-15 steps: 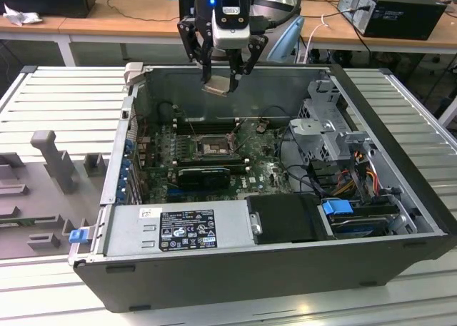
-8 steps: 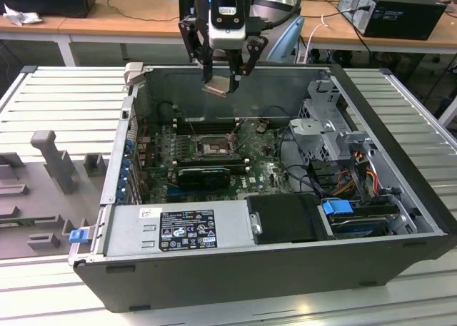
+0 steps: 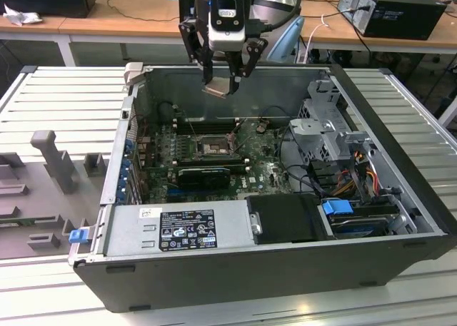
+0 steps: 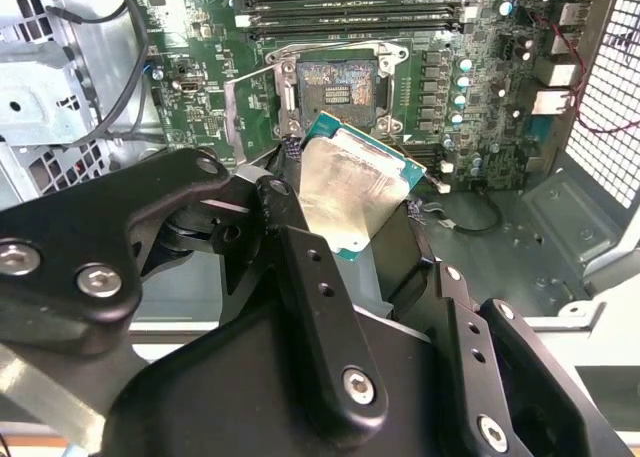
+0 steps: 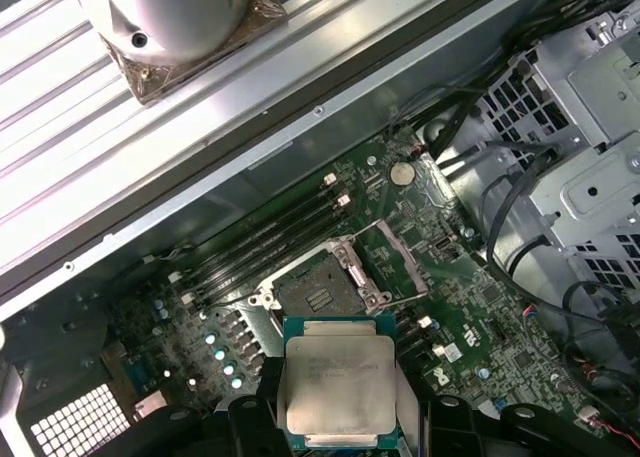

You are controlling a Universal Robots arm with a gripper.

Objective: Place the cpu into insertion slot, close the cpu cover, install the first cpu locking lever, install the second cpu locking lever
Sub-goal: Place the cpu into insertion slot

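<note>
Matte black jointed fingers (image 4: 310,307) with silver screw heads, pale grey housing (image 3: 227,18)

Bright, even light from above washes the computer case (image 3: 235,276); inside, around the insertion slot (image 3: 214,147), it is dimmer. In the second wrist view glare whitens the cpu (image 4: 352,192)

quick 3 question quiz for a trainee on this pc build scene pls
1. True or false: the cpu already sits in the insertion slot.
2. What does the claw hold? A) a cable B) the cpu C) nothing
3. Fill in: the cpu cover over the slot is swung ____ (open/closed).

Key: 1 false, it hangs above the board; 2 B; 3 open.
</note>
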